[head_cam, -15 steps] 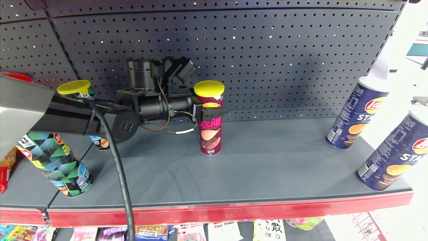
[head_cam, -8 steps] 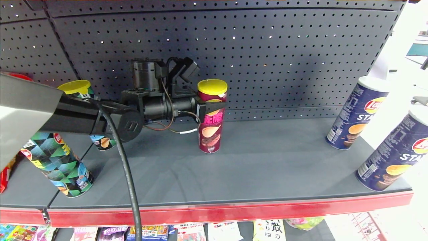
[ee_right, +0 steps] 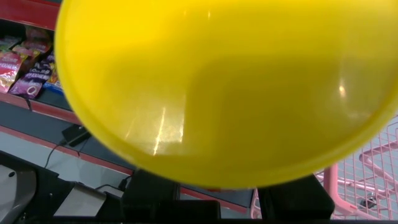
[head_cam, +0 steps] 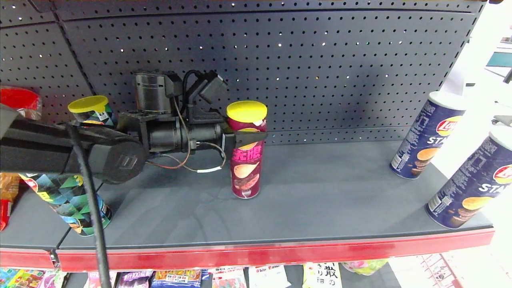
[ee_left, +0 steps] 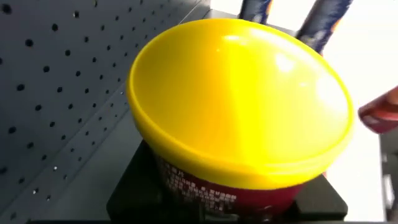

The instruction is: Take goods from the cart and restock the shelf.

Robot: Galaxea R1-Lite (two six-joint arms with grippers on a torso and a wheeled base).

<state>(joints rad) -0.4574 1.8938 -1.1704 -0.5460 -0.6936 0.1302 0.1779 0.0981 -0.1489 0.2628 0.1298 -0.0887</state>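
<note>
A maroon chip can [head_cam: 245, 172] with a yellow lid [ee_left: 242, 99] stands upright on the grey shelf [head_cam: 328, 192], left of its middle. My left gripper [head_cam: 244, 138] reaches in from the left and is shut on the can just below the lid, one black finger [head_cam: 250, 136] across its front. In the right wrist view a second yellow lid [ee_right: 230, 87] sits close to the camera. My right gripper [ee_right: 217, 202] is shut on that yellow-lidded can, with dark fingers [ee_right: 152, 199] under the lid.
Two blue chip cans [head_cam: 426, 136] [head_cam: 472, 184] stand at the shelf's right end. A patterned can [head_cam: 68, 200] stands front left and another yellow-lidded can [head_cam: 90, 110] behind my arm. The shelf has a red front edge [head_cam: 256, 252]. A pink cart [ee_right: 367, 186] shows beyond the right gripper.
My left arm first pushed the maroon can slightly back and right, then drew it left and toward the shelf's front. The gripper stays shut on it.
</note>
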